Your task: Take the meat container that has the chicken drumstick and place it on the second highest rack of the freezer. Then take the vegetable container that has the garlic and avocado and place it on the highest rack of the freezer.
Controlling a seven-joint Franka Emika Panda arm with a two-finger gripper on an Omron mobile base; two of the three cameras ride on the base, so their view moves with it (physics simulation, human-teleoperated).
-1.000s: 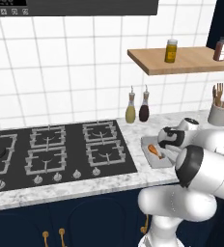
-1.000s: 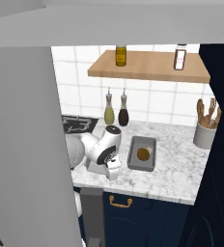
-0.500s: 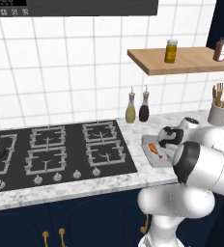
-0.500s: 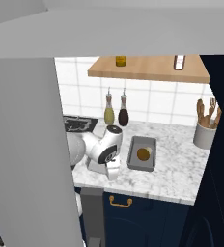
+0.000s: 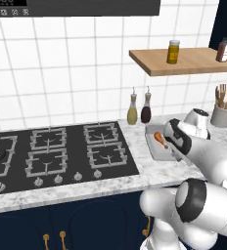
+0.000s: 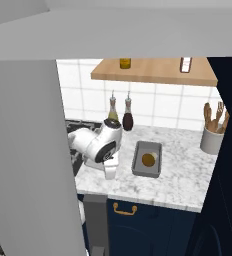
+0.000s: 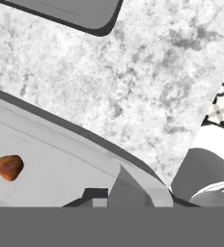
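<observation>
The meat container (image 5: 154,145) is a grey tray lifted above the marble counter just right of the stove, with the orange-brown chicken drumstick (image 5: 160,139) lying in it. In the hand view the drumstick (image 7: 7,167) rests on the tray floor (image 7: 51,164), and my gripper (image 7: 116,194) is shut on that tray's near rim. My wrist hides the tray's right side in the left base view. The vegetable container (image 6: 147,159) sits beside it with the yellow-brown avocado (image 6: 148,160) inside; its dark rim (image 7: 70,14) also shows in the hand view. The garlic is hidden.
A black gas stove (image 5: 52,151) lies to the left. Two bottles (image 5: 139,108) stand at the wall, a utensil pot (image 5: 222,114) at the right, and a wooden shelf (image 5: 184,61) with jars hangs above. A large grey panel (image 6: 23,150) blocks the left of the right base view.
The arm has risen slightly with the meat container. The right base view has shifted a little, with the grey panel covering more of its top.
</observation>
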